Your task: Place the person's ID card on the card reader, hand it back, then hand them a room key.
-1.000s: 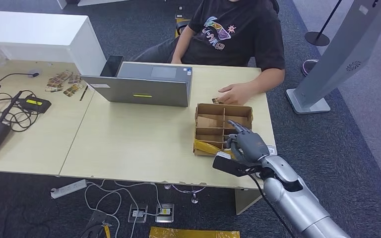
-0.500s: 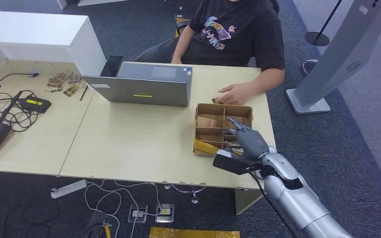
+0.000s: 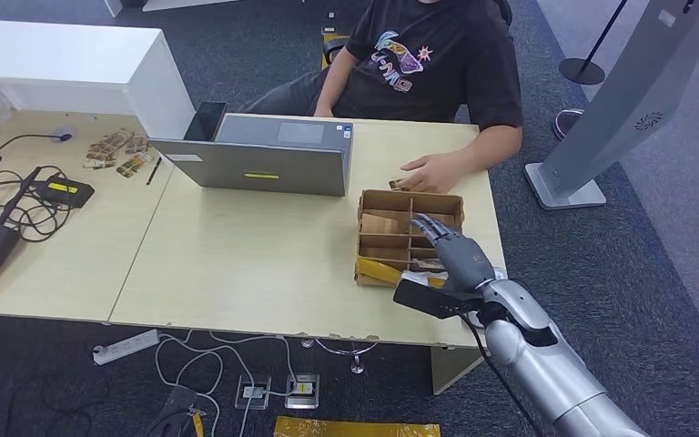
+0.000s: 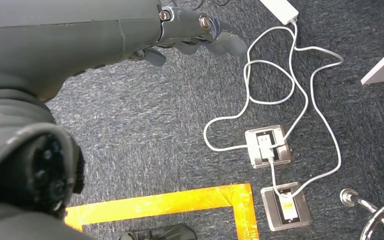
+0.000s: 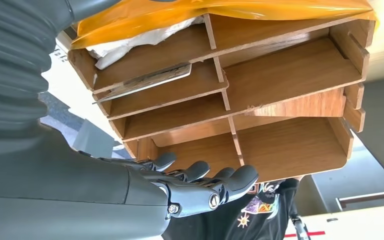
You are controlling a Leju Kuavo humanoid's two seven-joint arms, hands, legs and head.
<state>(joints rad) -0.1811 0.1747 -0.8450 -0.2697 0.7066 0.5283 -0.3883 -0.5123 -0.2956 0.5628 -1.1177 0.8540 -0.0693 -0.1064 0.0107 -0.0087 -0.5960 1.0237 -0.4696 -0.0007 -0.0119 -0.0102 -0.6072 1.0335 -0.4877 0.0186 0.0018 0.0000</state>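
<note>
A card (image 5: 142, 82) lay flat in a near compartment of the wooden divider box (image 3: 410, 238) — we saw the right hand (image 3: 452, 258) above it, fingers spread, holding nothing. The left hand (image 4: 200, 32) hung over carpet, fingers held open — empty.

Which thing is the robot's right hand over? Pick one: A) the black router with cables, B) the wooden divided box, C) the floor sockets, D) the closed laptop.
B: in the head view the right hand reaches over the wooden divided box, and the right wrist view shows its open fingers beside the compartments.
</note>
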